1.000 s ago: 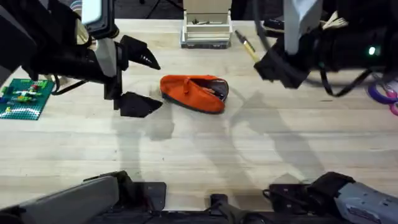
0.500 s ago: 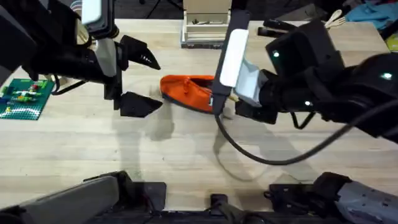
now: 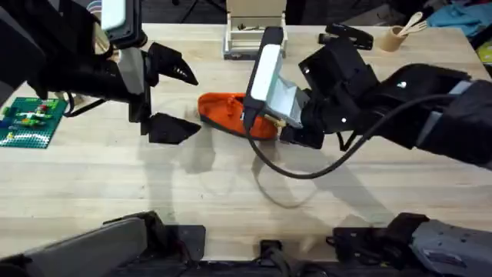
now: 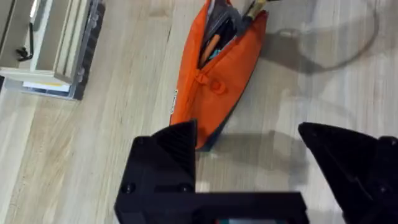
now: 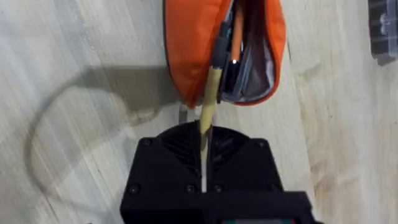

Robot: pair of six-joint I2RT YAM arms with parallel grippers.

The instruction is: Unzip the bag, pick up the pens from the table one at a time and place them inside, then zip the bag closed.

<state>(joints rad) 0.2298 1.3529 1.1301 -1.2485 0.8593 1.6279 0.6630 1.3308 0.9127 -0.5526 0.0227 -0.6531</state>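
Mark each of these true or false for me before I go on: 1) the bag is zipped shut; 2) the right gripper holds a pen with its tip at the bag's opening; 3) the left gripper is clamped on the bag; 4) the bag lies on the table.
1) False. The bag is unzipped; its mouth gapes and items show inside.
2) True. The right gripper is shut on the yellow pen, whose dark tip reaches the bag's open mouth.
3) False. The left gripper is open and grips nothing; in the left wrist view one finger hangs over the bag's near end.
4) True. The bag rests on the wooden table.
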